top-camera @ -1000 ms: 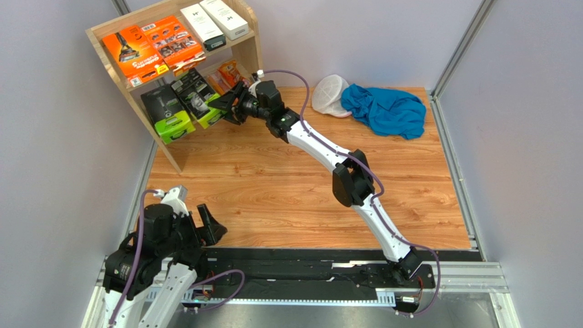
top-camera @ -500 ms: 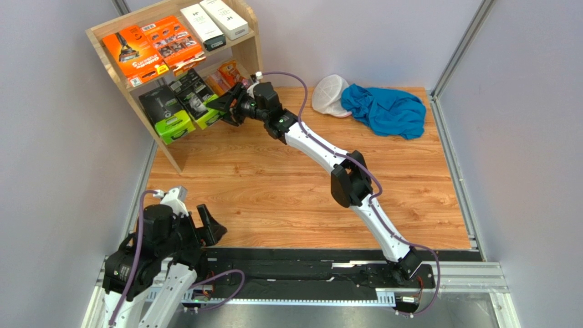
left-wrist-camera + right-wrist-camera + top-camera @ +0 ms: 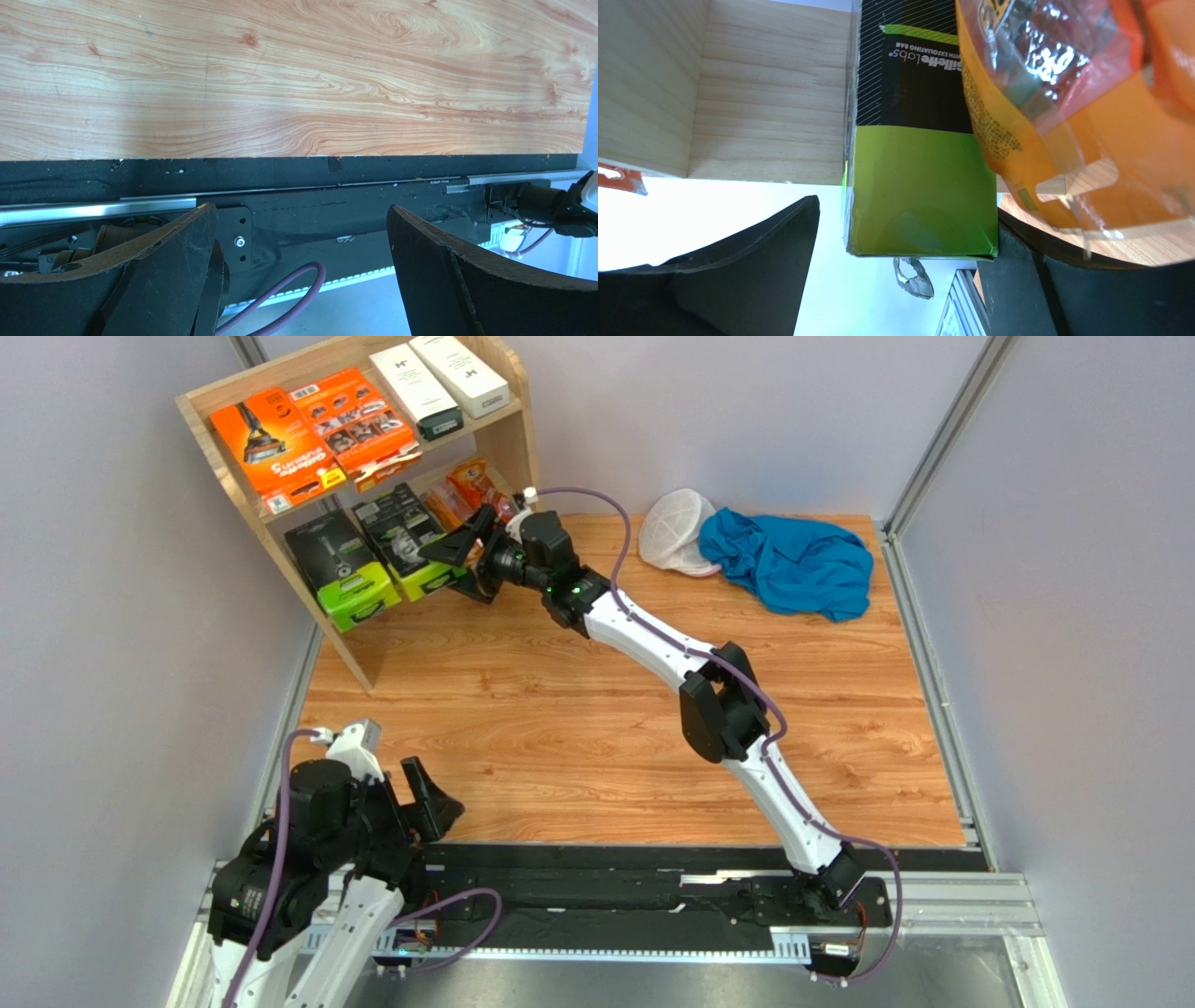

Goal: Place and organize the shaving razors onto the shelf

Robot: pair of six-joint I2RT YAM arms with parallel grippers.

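Note:
The light-wood shelf (image 3: pixel 528 434) stands at the back left. Its upper tier holds two flat orange packs (image 3: pixel 274 445) and two white boxes (image 3: pixel 417 389). Its lower tier holds one black-and-lime pack (image 3: pixel 341 567), a second one (image 3: pixel 400 539) and small orange packets (image 3: pixel 463 487). My right gripper (image 3: pixel 463 549) is open at the lower tier. Its jaws straddle the lime end of the second pack (image 3: pixel 917 189), the right finger against it, the left one apart. An orange packet (image 3: pixel 1060 105) lies beside it. My left gripper (image 3: pixel 428 805) is open and empty by its base; it also shows in the left wrist view (image 3: pixel 300 210).
A blue cloth (image 3: pixel 786 560) and a white mesh cap (image 3: pixel 676 529) lie at the back right of the wooden table (image 3: pixel 561 714). Grey walls close in on both sides. A black rail (image 3: pixel 631 882) runs along the near edge.
My right gripper has barely moved, and the second black-and-lime pack has stayed in the lower tier. The left arm has barely moved.

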